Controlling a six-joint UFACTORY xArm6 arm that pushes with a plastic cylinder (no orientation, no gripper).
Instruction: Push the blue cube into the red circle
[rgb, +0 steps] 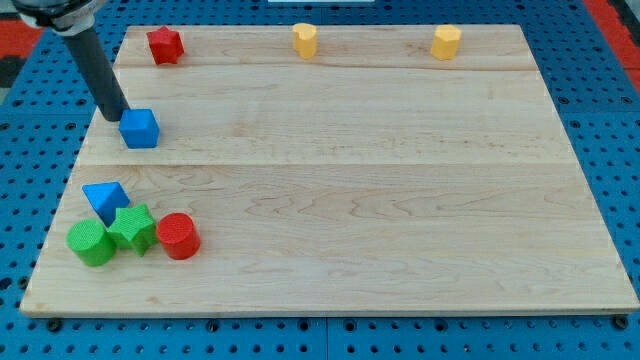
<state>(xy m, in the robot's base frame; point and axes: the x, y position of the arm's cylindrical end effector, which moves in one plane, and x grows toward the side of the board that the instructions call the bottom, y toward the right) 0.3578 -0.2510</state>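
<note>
**Upper-left bench: risk entry, blue cube push**

At the view's upper left, my tip (117, 116) touches the blue cube (140, 129); the tool is a bare rod, nothing to pinch. Red circle (179, 236) sits at lower left, beside green star (133, 228) and blue triangle (104, 197). Off-centre contact could spin the cube into them.

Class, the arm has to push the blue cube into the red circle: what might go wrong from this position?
1. My tip sits at the blue cube's upper-left edge, not centred, so the cube may turn or slip aside.
2. The blue triangle and green star lie close to the path to the red circle; the cube may knock them.
3. A hard hit could shove the circle away.
</note>
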